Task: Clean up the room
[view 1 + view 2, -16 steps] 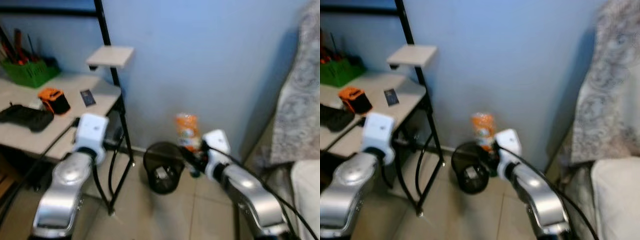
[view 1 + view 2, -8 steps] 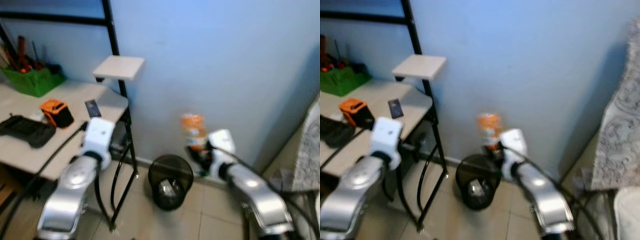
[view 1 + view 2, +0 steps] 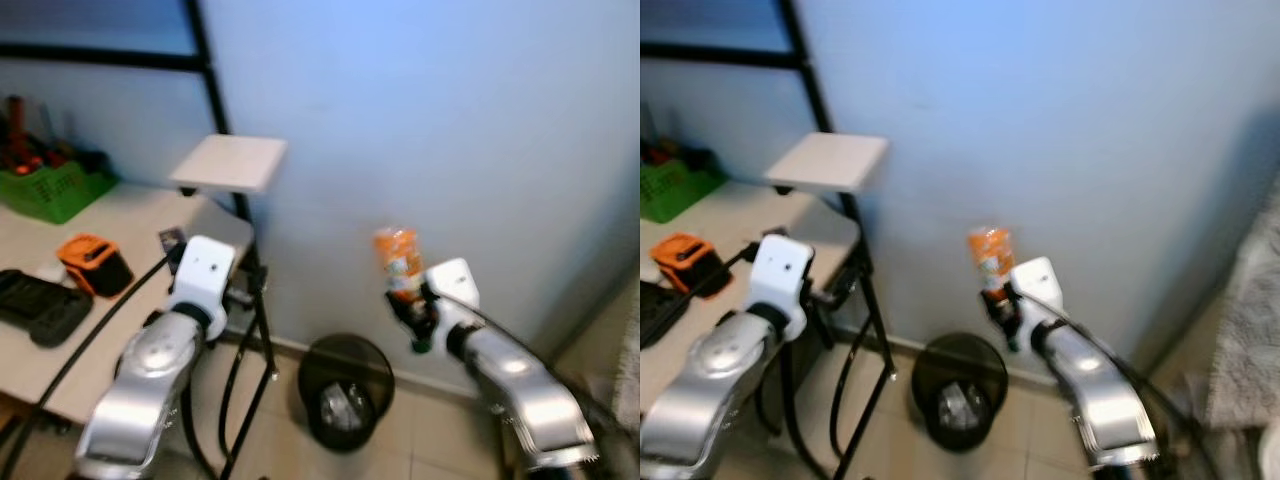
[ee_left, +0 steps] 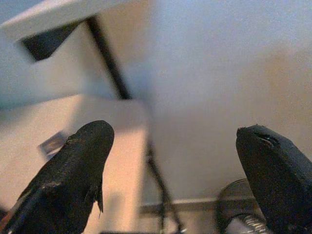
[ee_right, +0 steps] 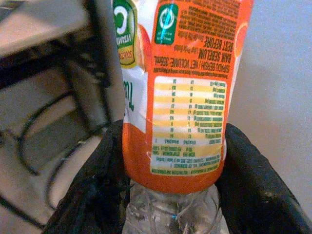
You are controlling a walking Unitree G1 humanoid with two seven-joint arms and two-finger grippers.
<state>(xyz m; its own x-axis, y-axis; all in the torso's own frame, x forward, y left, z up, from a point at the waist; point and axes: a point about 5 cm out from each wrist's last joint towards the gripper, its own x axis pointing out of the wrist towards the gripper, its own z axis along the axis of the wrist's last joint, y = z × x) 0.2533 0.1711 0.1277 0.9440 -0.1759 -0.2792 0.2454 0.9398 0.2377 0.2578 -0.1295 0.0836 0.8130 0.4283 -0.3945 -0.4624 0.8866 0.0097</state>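
Item: plastic bottle (image 5: 175, 92), orange label, clear body, apparently empty. Held in the right gripper (image 3: 413, 318), whose two black fingers (image 5: 253, 190) are clamped on either side of the label's lower band. The bottle stands in the air before the blue wall (image 3: 450, 130), above and to the right of the bin.

Item: black mesh wastebasket (image 3: 346, 392), on the tiled floor against the wall, already holding some rubbish. Judged destination for the bottle; the drop is not yet done.

Item: left gripper (image 4: 170, 170), fingers spread wide, holding nothing, raised beside the black rack frame (image 3: 215, 90).

Item: worktop (image 3: 120, 240) at left, carrying an orange-and-black device (image 3: 92, 262), a black controller (image 3: 35, 308), a green basket (image 3: 55, 185) and a small dark card (image 3: 172, 238). These appear still unsorted.

Clearance: the bin sits between the rack's leg (image 3: 258, 380) and the right arm; open floor lies to the right of it. The small white shelf (image 3: 230, 162) juts out above the left arm.
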